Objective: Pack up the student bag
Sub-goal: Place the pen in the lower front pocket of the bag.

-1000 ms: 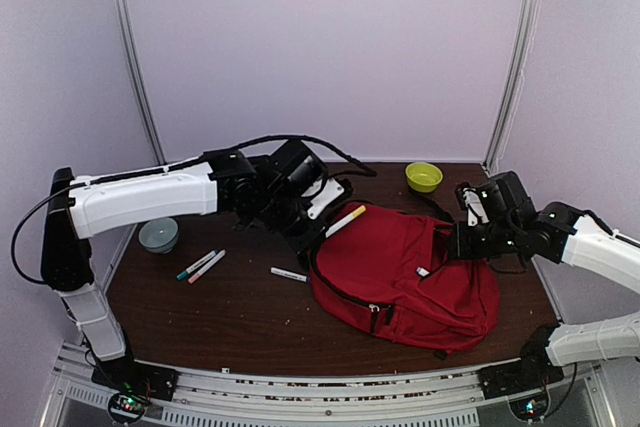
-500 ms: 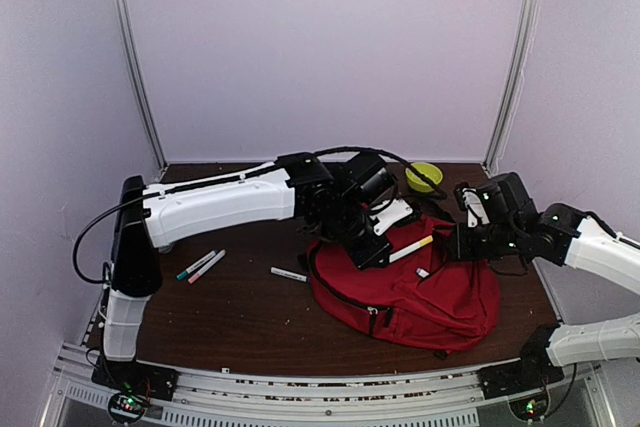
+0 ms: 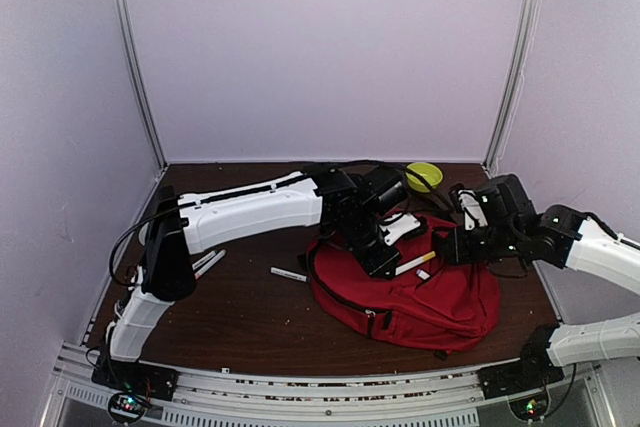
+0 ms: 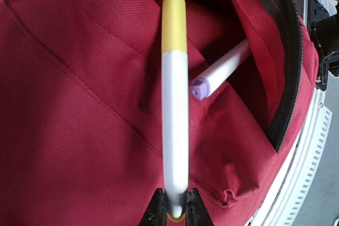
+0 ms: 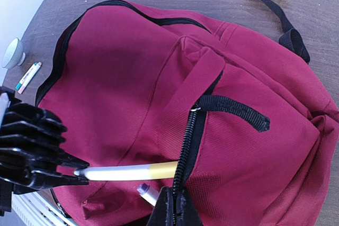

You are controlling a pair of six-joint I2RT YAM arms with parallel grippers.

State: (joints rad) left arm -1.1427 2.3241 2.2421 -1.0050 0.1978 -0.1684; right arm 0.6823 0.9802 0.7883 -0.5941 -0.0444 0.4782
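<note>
The red student bag [image 3: 440, 302] lies flat on the table's right half, its front pocket held open. My left gripper [image 3: 385, 265] hovers over the bag, shut on the tail of a white marker with a yellow cap [image 4: 175, 120]. The cap end reaches the pocket's black zipper edge [image 5: 186, 146]. A purple-capped marker [image 4: 220, 70] lies half inside that pocket. My right gripper [image 5: 175, 207] is shut on the zipper edge of the pocket, holding it up. In the top view the right gripper [image 3: 452, 245] sits at the bag's right upper side.
A green bowl [image 3: 423, 176] stands at the back right, near a black bag strap [image 5: 286, 33]. A white marker [image 3: 288, 274] lies on the table left of the bag. Two more markers [image 3: 208, 263] lie farther left, by a grey bowl [image 5: 11, 52].
My left arm has swung right, carrying the yellow-capped marker from the bag's upper left edge to the open front pocket. The right gripper has kept its hold.
</note>
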